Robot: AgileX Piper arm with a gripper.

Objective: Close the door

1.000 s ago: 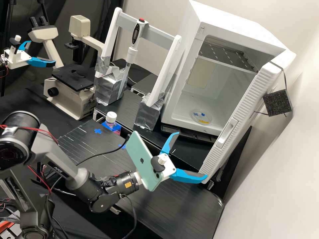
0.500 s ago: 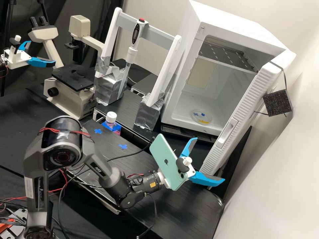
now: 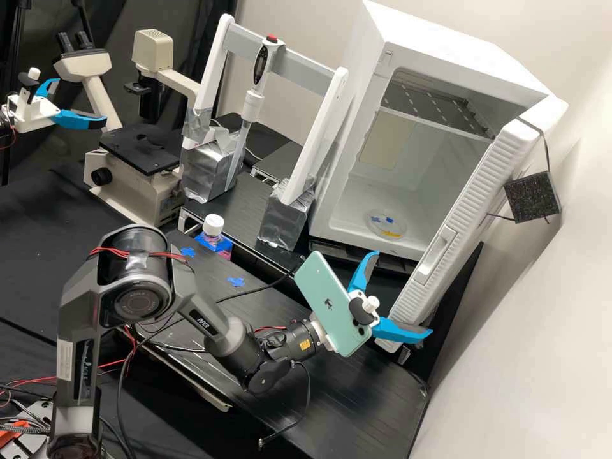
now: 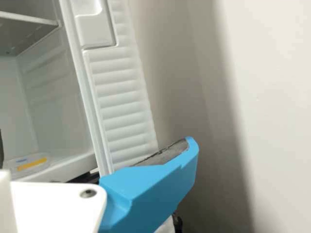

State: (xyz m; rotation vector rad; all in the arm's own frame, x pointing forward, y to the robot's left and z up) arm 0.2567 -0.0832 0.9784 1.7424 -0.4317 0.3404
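Observation:
My gripper [image 3: 404, 292] is open at the bottom end of the white door [image 3: 472, 194], its blue fingers spread wide. One finger overlaps the door's lower corner there; whether they touch I cannot tell. The door stands open from the white cabinet [image 3: 446, 48], its ribbed edge and recessed handle facing out. In the wrist view the gripper [image 4: 96, 141] has one blue finger in front of the foot of the ribbed door [image 4: 121, 102], hiding its lowest part. The other finger is just a dark sliver at the edge.
Inside the cabinet are a metal shelf [image 3: 440, 105] and a round dish [image 3: 386, 224]. A black block [image 3: 532, 197] hangs on the door's outer side, near the pale wall [image 3: 542, 331]. A taped white frame [image 3: 319, 137], a bottle [image 3: 213, 234] and a microscope [image 3: 137, 172] stand further left.
The arm has moved to the right across the bench towards the door, bringing the open gripper to the door's lower end. The door has not visibly moved.

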